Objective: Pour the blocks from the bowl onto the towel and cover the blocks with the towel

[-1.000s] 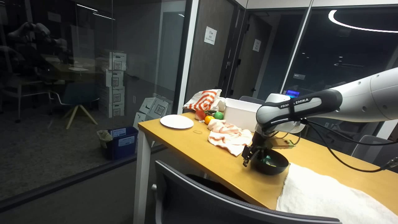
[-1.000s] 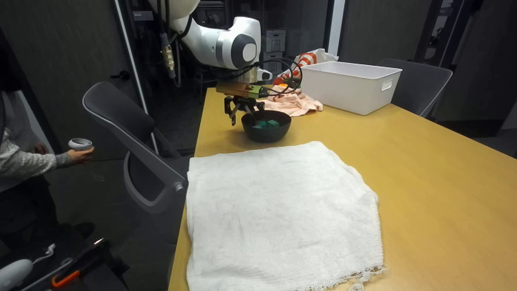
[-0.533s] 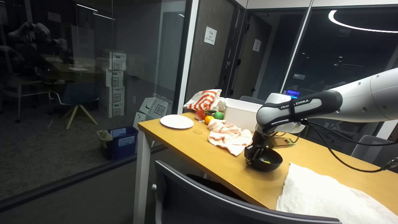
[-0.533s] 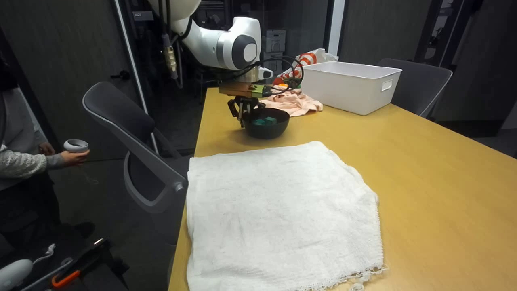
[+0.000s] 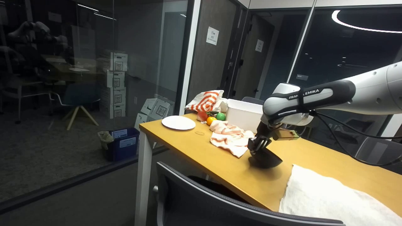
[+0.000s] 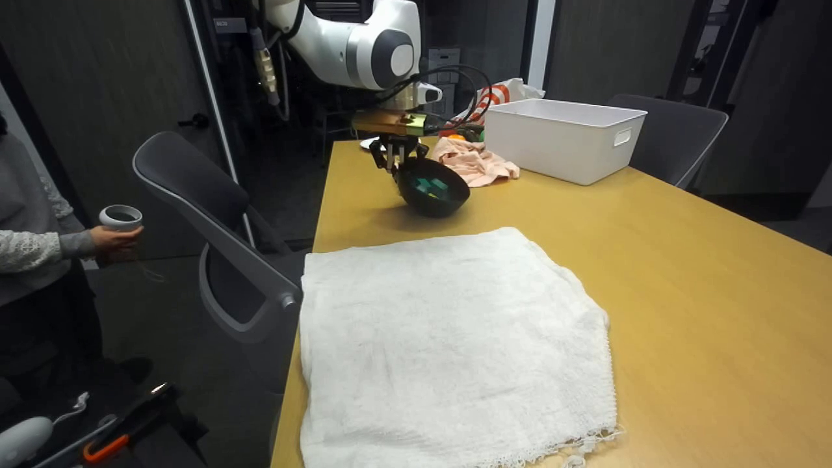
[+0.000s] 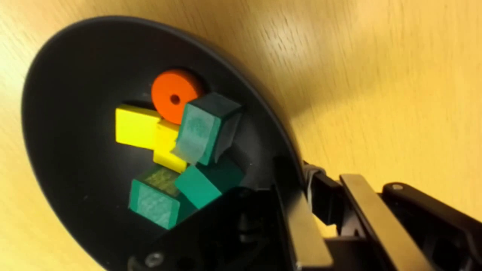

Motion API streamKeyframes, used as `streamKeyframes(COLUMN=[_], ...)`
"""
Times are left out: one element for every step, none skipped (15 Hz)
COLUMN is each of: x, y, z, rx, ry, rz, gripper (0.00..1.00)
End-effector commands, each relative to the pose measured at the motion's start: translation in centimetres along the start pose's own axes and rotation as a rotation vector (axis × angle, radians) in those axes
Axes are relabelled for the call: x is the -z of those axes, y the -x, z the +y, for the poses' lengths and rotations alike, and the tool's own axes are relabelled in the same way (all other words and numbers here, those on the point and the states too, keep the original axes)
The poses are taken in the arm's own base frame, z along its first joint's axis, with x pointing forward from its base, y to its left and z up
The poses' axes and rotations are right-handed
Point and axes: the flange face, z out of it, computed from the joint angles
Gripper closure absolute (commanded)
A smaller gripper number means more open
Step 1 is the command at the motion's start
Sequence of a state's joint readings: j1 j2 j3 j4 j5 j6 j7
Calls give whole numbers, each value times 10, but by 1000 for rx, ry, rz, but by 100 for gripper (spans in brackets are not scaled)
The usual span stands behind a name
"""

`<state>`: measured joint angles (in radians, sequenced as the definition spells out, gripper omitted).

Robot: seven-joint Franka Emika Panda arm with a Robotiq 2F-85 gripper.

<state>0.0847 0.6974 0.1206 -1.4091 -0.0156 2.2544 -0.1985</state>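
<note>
My gripper (image 7: 301, 184) is shut on the rim of the black bowl (image 7: 75, 86), one finger inside and one outside. In both exterior views the bowl (image 6: 448, 207) hangs tilted from the gripper (image 6: 395, 168), its gripped side high and its opposite side low. I cannot tell if its underside touches the table. Several blocks lie inside: green blocks (image 7: 197, 131), yellow blocks (image 7: 133, 128) and an orange-red disc (image 7: 171, 96). The white towel (image 6: 455, 351) is spread flat on the table near the bowl, with nothing on it.
A pinkish cloth (image 5: 232, 138), a white box (image 6: 565, 140), a white plate (image 5: 178, 122), toy fruit (image 5: 211, 120) and a patterned bag (image 5: 205, 100) stand on the table (image 6: 702, 312). Chairs (image 6: 214, 247) line its edge. Someone holding a white round device (image 6: 121, 218) stands beside it.
My gripper went from open to shut on the bowl's rim. The bowl shifted slightly, then its gripped side rose with the arm, tilting it.
</note>
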Motion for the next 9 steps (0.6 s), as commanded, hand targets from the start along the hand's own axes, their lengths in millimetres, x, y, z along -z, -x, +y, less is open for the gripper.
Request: streamKeyframes(x=[45,56,67,78,88,98,108,117,127], y=[-1,-2,0,0,2,6,9,15,21], z=[-4,-3,-1,2,6,9,13,16,20], rx=[-58,-74,-91,-109,-129,-149,-172,-194,-226], ry=[-47,-51,-44,-37,-28,-20,-8,-1,6], rz=[98,123,146,169,191,212,235,253,271], gripper=[94,94,94,94,94,94,94,94,94])
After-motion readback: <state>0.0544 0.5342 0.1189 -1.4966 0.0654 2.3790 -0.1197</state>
